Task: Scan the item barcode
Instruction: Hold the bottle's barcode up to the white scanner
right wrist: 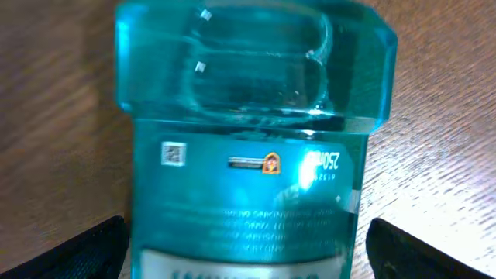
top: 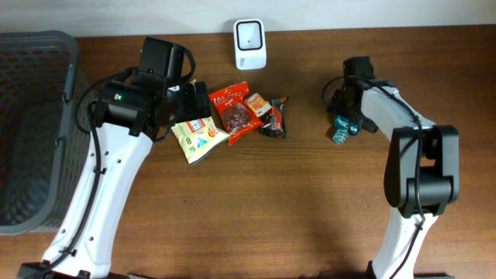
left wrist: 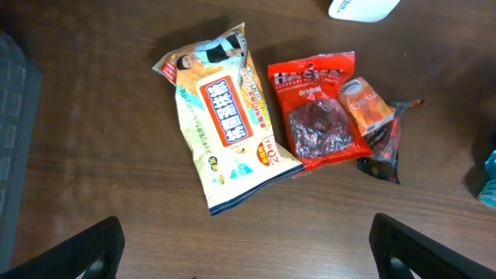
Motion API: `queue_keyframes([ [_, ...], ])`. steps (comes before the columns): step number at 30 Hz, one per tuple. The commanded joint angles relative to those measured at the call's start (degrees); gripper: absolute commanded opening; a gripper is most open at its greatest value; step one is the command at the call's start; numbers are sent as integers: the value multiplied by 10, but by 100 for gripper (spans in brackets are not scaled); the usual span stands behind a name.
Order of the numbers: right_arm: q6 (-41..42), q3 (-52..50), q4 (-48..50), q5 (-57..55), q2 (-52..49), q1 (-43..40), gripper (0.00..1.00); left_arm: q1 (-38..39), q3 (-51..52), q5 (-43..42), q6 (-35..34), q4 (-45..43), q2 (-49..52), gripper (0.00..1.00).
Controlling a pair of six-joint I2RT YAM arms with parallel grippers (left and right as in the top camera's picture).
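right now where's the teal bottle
In the overhead view the teal bottle lies on the table's right side under the right gripper, well right of the snack packets; it fills the right wrist view.

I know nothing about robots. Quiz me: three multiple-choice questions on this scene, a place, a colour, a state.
1. Where is the basket? A far left; B far right; C centre.
2. What colour is the bottle? A red; B teal; C yellow.
3. How is the left tool? A open, empty; B shut on a packet; C shut on the bottle.
1 A: it fills the overhead view's left edge. 2 B: clear teal in the right wrist view. 3 A: its fingers stand wide apart, gripping nothing.
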State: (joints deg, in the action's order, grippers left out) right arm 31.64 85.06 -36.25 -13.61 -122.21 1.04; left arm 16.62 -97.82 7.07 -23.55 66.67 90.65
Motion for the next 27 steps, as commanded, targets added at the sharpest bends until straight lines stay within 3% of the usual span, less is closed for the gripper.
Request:
queue_keyframes([
  [1, 5, -3, 3, 10, -10, -16, 84, -2, -2, -2, 5, 1, 1, 99],
  [3, 1, -3, 14, 34, -10, -18, 66, -1, -2, -2, 5, 1, 1, 99],
  [5, -45, -3, 36, 87, -10, -18, 60, -1, -2, -2, 5, 1, 1, 99],
  [11, -105, 40, 51, 207, -9, -7, 60, -1, -2, -2, 5, 1, 1, 99],
  [16, -127, 145, 59, 211, -9, 58, 59, -1, -2, -2, 5, 1, 1, 99],
  [21, -135, 150, 208, 68, -10, 175, 59, -1, -2, -2, 5, 1, 1, 99],
  [27, -154, 150, 324, -15, -10, 241, 59, -1, -2, -2, 5, 1, 1, 99],
])
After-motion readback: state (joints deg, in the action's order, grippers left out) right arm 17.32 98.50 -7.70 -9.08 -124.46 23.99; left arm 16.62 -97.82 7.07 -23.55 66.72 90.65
